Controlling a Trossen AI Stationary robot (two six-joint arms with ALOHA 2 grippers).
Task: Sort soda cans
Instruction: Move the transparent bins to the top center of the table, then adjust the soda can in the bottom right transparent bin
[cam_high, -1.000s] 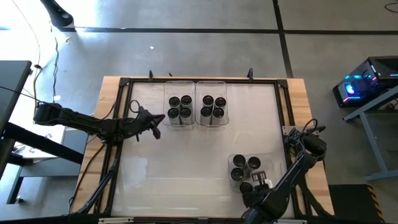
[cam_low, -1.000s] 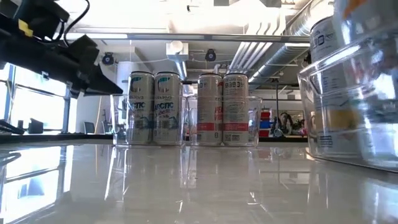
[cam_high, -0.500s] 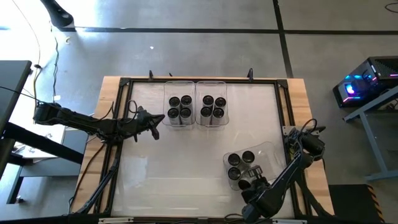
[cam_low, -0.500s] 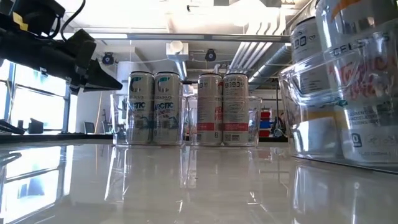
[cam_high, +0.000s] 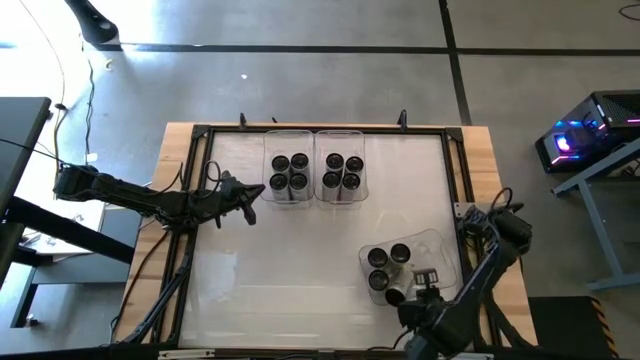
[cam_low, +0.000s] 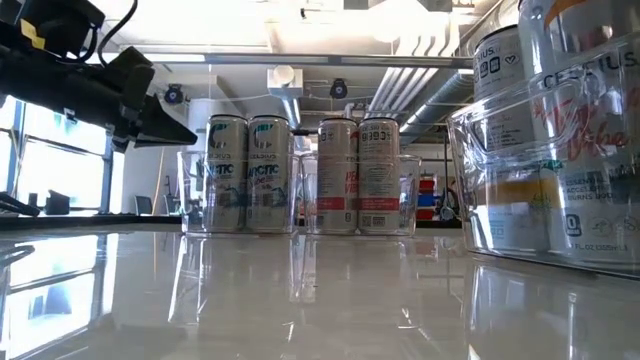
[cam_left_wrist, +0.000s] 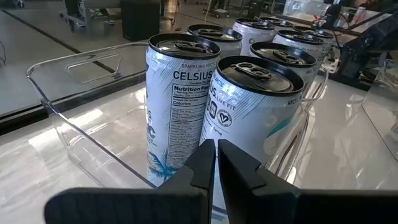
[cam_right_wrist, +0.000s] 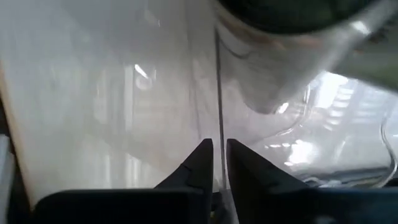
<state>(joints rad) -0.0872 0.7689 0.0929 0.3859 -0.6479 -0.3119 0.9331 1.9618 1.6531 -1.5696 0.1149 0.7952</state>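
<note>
Two clear bins (cam_high: 315, 134) are sitting side by side at the far middle of the table (cam_high: 290, 260), each holding four upright soda cans (cam_high: 290, 172) (dark tops from above, silvery printed sides seen from table level). A third clear bin (cam_high: 432, 244) is resting near the right front corner, slightly skewed, with four more cans inside. The left gripper (cam_high: 252, 196) is hovering just left of the far-left bin, its fingers (cam_left_wrist: 200, 168) pressed together on nothing, pointing at the nearest cans. The right gripper (cam_high: 424, 281) is sitting at the near edge of the third bin; its fingers (cam_right_wrist: 202, 163) are standing a narrow slit apart with the bin's thin clear wall running between them, though whether they are pinching it is unclear.
</note>
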